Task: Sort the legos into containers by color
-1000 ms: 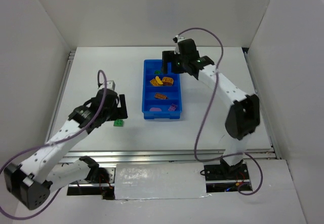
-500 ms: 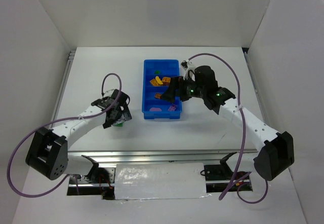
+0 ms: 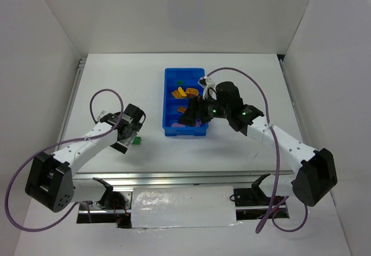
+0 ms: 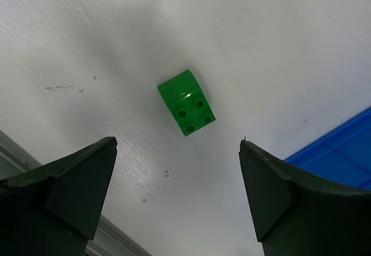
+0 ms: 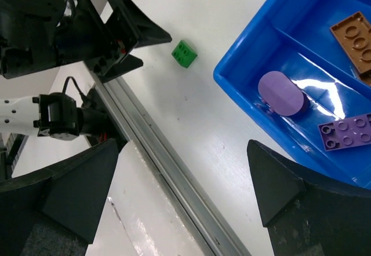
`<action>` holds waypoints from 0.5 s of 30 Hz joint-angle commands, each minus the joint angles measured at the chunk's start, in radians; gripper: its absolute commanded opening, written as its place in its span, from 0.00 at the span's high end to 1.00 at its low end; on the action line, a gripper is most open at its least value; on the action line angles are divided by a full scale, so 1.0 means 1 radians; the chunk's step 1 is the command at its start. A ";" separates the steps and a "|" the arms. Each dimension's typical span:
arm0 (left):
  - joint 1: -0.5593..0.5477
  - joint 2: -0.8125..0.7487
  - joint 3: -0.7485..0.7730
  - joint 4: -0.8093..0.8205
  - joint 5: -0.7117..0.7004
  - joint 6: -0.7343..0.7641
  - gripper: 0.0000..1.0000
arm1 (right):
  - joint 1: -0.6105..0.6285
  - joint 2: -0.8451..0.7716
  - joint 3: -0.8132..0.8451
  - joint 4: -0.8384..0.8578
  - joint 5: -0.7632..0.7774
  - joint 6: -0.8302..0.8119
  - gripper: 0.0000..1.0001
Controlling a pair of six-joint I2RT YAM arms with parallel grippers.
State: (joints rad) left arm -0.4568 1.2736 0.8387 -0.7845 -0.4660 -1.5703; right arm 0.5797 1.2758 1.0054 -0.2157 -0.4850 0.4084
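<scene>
A small green lego [image 4: 186, 102] lies on the white table, left of the blue tray [image 3: 167, 102]. It also shows in the top view [image 3: 137, 141] and the right wrist view [image 5: 184, 54]. My left gripper [image 4: 177, 152] is open and empty, hovering just above the green lego with its jaws wide apart. My right gripper [image 5: 182, 152] is open and empty above the tray's near end [image 3: 186, 116]. The near compartment holds a purple round piece [image 5: 280, 92] and a purple plate [image 5: 346, 132]. The one behind it holds a brown plate [image 5: 358, 39]. Orange-yellow legos [image 3: 181, 92] and a green piece [image 3: 180, 83] lie farther back.
A metal rail [image 5: 168, 169] runs along the table's near edge. White walls enclose the table on the left, right and far sides. A corner of the blue tray [image 4: 342, 152] shows at the right of the left wrist view.
My right gripper moved from the tray's far end to over its near end. My left arm came down closer to the green lego and turned its wrist. The lego stayed put.
</scene>
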 commanded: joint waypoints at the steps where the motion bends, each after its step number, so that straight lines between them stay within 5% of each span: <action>1: 0.006 0.027 0.072 -0.099 -0.100 -0.224 0.01 | 0.032 -0.036 -0.011 0.047 -0.010 0.006 0.00; 5: 0.007 0.135 0.128 -0.154 -0.068 -0.250 0.00 | 0.042 -0.047 -0.019 0.036 0.006 0.007 0.00; 15: 0.029 0.315 0.071 -0.007 0.024 -0.185 0.03 | 0.058 -0.076 -0.048 0.038 0.022 0.007 0.00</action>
State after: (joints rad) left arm -0.4423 1.5349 0.9161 -0.8227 -0.4755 -1.7779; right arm 0.6266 1.2327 0.9718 -0.2157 -0.4732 0.4122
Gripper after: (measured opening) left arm 0.975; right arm 0.994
